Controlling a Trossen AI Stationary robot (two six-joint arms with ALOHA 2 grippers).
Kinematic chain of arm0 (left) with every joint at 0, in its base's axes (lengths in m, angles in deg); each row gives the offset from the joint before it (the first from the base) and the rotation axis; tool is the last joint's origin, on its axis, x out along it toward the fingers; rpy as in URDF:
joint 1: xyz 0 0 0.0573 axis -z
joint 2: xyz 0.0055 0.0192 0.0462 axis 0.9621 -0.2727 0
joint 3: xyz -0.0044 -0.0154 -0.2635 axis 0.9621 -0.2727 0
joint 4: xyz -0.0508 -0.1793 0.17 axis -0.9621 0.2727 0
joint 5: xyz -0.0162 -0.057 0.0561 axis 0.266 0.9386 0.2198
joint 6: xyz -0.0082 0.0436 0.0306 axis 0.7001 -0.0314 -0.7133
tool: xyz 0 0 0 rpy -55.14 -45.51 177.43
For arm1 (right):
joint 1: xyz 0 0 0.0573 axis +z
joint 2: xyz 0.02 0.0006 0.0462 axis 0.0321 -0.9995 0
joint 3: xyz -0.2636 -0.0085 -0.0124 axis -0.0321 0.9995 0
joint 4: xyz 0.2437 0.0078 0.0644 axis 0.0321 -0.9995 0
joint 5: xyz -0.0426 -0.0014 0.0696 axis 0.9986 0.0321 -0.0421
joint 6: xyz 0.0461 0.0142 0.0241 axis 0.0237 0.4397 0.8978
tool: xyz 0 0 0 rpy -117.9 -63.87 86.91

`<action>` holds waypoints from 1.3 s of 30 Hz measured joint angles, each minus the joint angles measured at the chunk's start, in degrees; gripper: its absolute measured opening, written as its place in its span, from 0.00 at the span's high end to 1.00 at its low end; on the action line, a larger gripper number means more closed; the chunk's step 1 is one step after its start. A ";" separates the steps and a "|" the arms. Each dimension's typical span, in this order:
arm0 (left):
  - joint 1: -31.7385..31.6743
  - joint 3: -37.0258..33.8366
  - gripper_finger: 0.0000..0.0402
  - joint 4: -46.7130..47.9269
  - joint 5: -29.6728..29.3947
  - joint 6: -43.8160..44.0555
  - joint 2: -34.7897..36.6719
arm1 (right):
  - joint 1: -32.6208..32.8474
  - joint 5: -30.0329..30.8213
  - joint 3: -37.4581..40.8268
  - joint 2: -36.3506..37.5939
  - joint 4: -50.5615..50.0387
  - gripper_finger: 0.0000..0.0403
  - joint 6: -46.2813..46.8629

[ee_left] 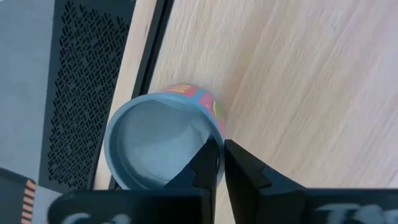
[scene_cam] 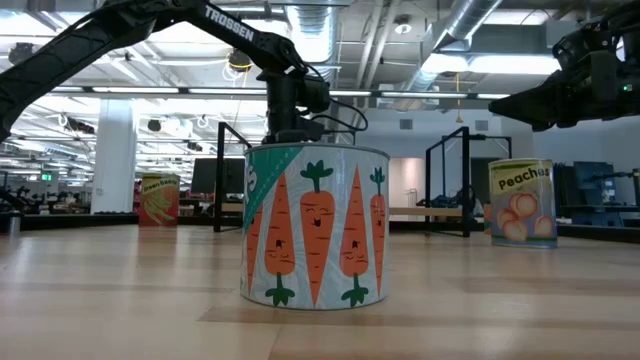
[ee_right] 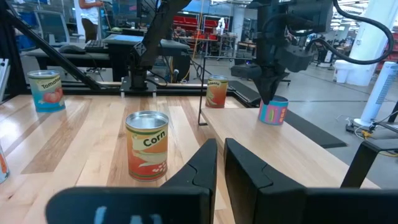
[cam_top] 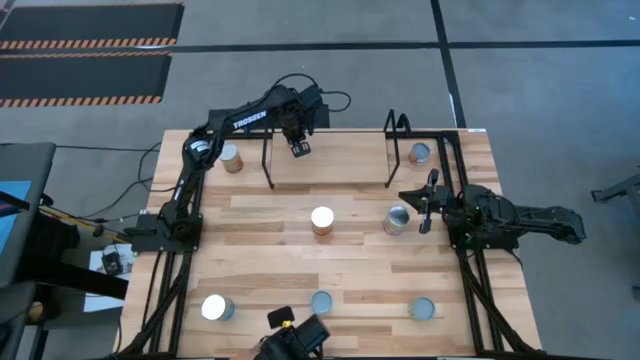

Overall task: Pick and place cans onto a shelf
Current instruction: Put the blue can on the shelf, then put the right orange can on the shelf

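The shelf (cam_top: 340, 165) is a light-wood board on black rod legs at the table's far side. My left gripper (cam_top: 298, 150) points down over its left part, shut on a can with a pink and blue label (ee_left: 155, 143). The can also shows in the right wrist view (ee_right: 273, 114). The gripper hides it in the high view. My right gripper (cam_top: 425, 205) is nearly shut and empty at the table's right. It points toward the table's left, beside a peaches can (ee_right: 147, 146) that stands on the table. My left gripper comes from above, pointing down, onto the can's top rim (ee_left: 219, 127). One finger (ee_left: 208, 158) lies over the can's sunken top and the other (ee_left: 242, 168) outside its wall, with the rim running in between. The can is upright, and its base looks set on the wood near the board's far edge.
Other cans stand on the table: one left of the shelf (cam_top: 232, 158), one right of it (cam_top: 420, 152), a corn can at the middle (cam_top: 322, 220), and three along the near edge (cam_top: 215, 307) (cam_top: 322, 302) (cam_top: 422, 308). The shelf's black rods (cam_top: 268, 160) (cam_top: 390, 150) stand at its ends.
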 joint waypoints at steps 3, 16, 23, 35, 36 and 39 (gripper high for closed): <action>0.24 -0.02 0.93 -0.08 -1.10 0.00 -0.04 | -0.02 0.00 0.00 -0.01 0.00 0.86 0.00; 1.22 1.51 0.83 1.14 -1.86 -0.63 0.13 | -0.01 0.00 -0.02 0.00 0.00 0.86 0.00; 1.93 10.55 0.82 4.75 -1.80 -1.19 0.42 | -0.02 0.00 -0.01 -0.01 -0.01 0.86 0.00; 9.03 17.11 0.99 5.07 -1.40 -2.99 3.32 | 0.00 0.00 -0.01 0.00 0.00 0.86 0.00; 10.14 17.11 0.99 4.33 -1.43 -3.01 3.38 | -0.02 0.00 -0.02 0.00 0.00 0.86 0.00; 13.00 17.07 0.99 2.21 -1.43 -3.41 3.68 | 0.00 0.00 0.00 0.00 -0.01 0.86 0.00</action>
